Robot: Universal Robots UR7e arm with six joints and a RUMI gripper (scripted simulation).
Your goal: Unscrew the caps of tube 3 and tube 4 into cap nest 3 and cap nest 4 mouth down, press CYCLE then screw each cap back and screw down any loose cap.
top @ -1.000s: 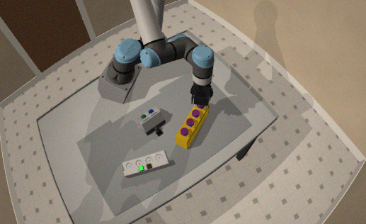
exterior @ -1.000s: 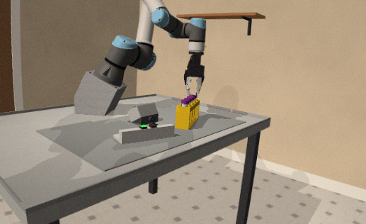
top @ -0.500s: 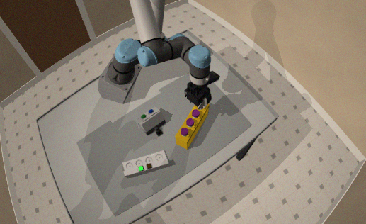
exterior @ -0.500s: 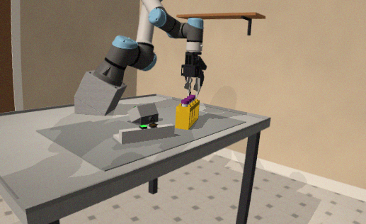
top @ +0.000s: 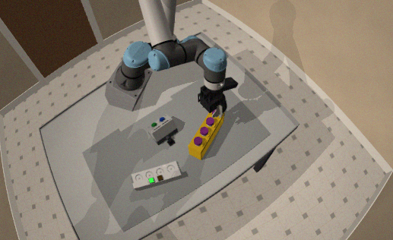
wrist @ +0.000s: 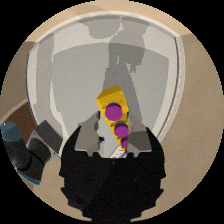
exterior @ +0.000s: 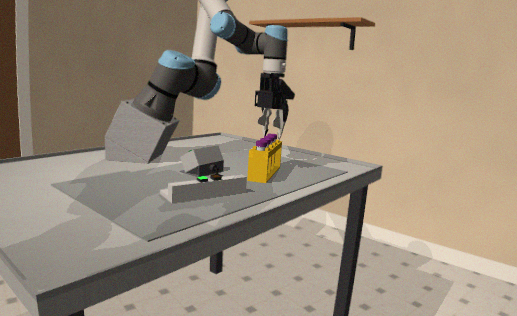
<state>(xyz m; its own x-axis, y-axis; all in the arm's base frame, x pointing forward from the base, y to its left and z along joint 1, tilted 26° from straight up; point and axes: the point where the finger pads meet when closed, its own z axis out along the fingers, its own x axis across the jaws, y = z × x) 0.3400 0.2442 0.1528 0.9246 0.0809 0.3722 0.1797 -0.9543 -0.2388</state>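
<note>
The yellow decapping station holds four tubes, all with purple caps. My gripper is open at the tube 1 end, its fingertips on either side of the tube 1 cap with small gaps. The tube 2 cap, tube 3 cap and tube 4 cap sit on their tubes. I cannot tell small height differences. The white cap tray has four empty nests. Its green lamp is lit; its amber lamp is dark.
The grey key housing stands between the arm's base and the cap tray, with the blue CYCLE key and green READY key on top. A wall shelf is behind the arm.
</note>
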